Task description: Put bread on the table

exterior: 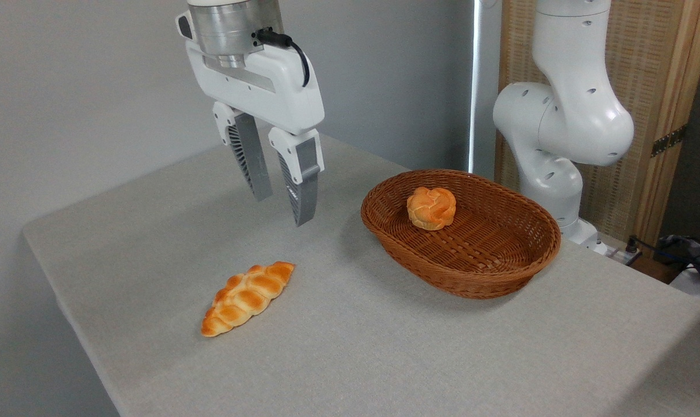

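The bread [248, 297], a long braided golden-orange loaf with pointed ends, lies flat on the light grey table [384, 353] near its front left. My gripper [283, 211] hangs in the air above and behind the loaf, well clear of it. Its two ribbed fingers are apart with nothing between them, so it is open.
A brown oval wicker basket [500, 272] stands on the table to the right, with a small round knotted bun [431, 208] inside. The arm's white base [558, 133] rises behind the basket. The table's left edge runs close to the loaf.
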